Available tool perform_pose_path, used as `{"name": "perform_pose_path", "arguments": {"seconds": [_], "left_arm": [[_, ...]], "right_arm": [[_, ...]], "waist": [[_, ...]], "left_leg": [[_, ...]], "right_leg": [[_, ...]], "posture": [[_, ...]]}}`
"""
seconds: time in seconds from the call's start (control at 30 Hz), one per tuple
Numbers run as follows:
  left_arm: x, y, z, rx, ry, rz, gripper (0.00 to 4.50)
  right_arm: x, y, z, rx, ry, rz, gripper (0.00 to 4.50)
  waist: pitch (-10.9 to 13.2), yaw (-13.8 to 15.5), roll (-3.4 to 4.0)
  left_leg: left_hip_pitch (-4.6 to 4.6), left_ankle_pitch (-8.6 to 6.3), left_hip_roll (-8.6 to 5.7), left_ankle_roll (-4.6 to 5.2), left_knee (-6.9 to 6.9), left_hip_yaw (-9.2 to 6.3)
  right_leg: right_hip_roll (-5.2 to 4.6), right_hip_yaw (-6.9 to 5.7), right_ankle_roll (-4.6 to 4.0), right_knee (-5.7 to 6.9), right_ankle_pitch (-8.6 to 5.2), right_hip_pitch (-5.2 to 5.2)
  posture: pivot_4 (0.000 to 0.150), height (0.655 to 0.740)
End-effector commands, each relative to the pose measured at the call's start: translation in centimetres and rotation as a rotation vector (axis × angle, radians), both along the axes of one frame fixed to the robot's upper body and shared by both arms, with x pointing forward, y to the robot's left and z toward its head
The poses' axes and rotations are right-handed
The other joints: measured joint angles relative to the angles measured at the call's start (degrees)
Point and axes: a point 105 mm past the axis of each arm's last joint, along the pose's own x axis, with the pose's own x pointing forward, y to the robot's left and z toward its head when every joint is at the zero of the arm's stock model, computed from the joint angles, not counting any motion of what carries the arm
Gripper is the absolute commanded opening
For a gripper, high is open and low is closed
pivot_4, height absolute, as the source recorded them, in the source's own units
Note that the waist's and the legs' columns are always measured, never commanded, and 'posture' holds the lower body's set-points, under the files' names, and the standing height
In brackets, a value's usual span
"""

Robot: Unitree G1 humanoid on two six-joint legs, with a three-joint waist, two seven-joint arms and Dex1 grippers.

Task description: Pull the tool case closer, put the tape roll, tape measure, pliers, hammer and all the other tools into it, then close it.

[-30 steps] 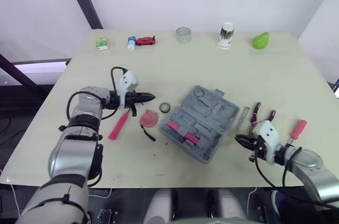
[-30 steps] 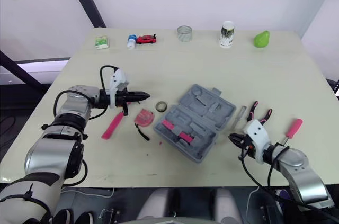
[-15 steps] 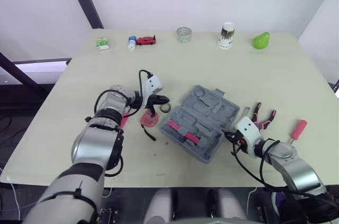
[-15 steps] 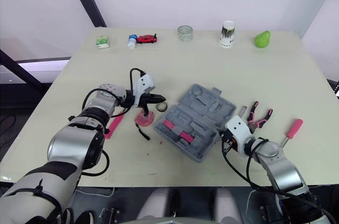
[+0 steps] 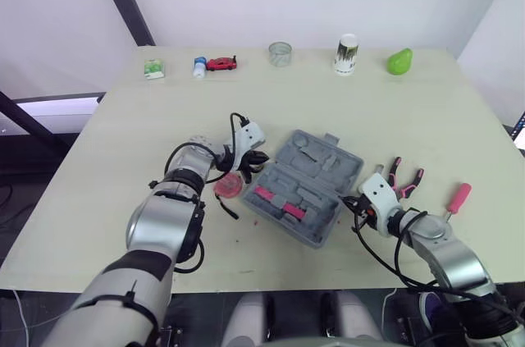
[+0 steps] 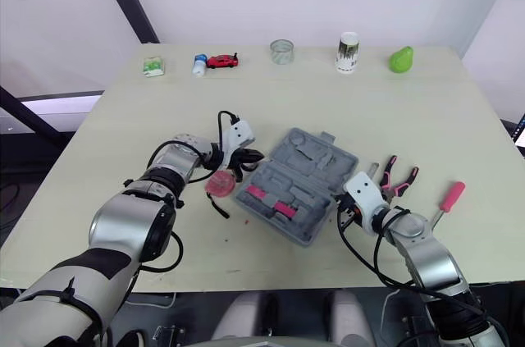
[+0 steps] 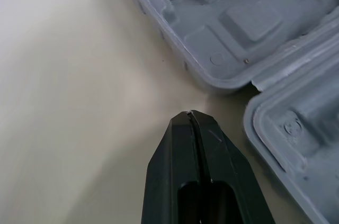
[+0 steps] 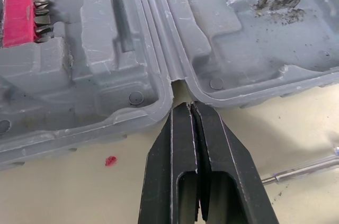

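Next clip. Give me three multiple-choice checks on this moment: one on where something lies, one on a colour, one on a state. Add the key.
1. Where do the pliers lie relative to the tool case?
A. Inside it
B. On the table, to the robot's right of it
C. To the robot's left of it

2. What colour is the screwdriver handle?
A. Blue
B. Yellow
C. Pink

3. What state is the tool case in?
A. Open, both halves lying flat
B. Closed and latched
C. Standing on its edge

Key:
1 B: the head views show the pliers on bare tabletop between the case and the screwdriver.
2 C: the handle shows pink against the pale table.
3 A: both moulded grey insides face up in the head and wrist views.
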Motion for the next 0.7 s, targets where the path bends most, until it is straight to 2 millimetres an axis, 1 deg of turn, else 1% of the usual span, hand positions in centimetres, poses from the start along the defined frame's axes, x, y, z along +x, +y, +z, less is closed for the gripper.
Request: {"name": "perform_pose_path", "arguments": {"seconds": [0.03,0.3,0.5,0.7], "left_arm": [[0.3,-0.1,0.1,-0.001,-0.001,0.028,0.0],[0.2,-1.1,-0.7,0.001,0.019,0.031,0.0],[-0.9,-2.3,-1.0,-0.043,0.102,-0.056,0.0],[-1.4,-2.2,-0.7,-0.055,0.146,-0.101,0.0]], "right_arm": [[0.2,0.6,1.0,0.005,-0.04,0.015,0.05],[0.2,0.7,1.1,0.004,-0.046,0.008,0.05],[0.1,0.2,1.1,0.0,-0.047,-0.003,0.05],[0.2,0.0,0.9,0.0,-0.05,-0.007,0.05]], "waist": [[0.0,-0.01,0.0],[-0.01,0.03,-0.01],[-0.01,0.0,-0.01],[-0.02,0.01,-0.01]], "left_leg": [[0.0,0.0,0.0,0.0,0.0,0.0],[0.01,0.0,0.0,0.0,0.0,0.01],[0.01,0.01,0.0,-0.02,0.0,0.01],[0.01,0.01,0.0,-0.01,0.0,0.02]], "right_leg": [[0.0,0.0,0.0,0.0,0.0,0.0],[0.0,0.0,0.0,0.01,0.0,0.0],[0.0,0.0,0.0,0.01,0.0,0.0],[0.0,0.01,0.0,0.0,0.0,0.0]], "posture": [[0.15,0.74],[0.15,0.74],[0.15,0.74],[0.15,0.74]]}}
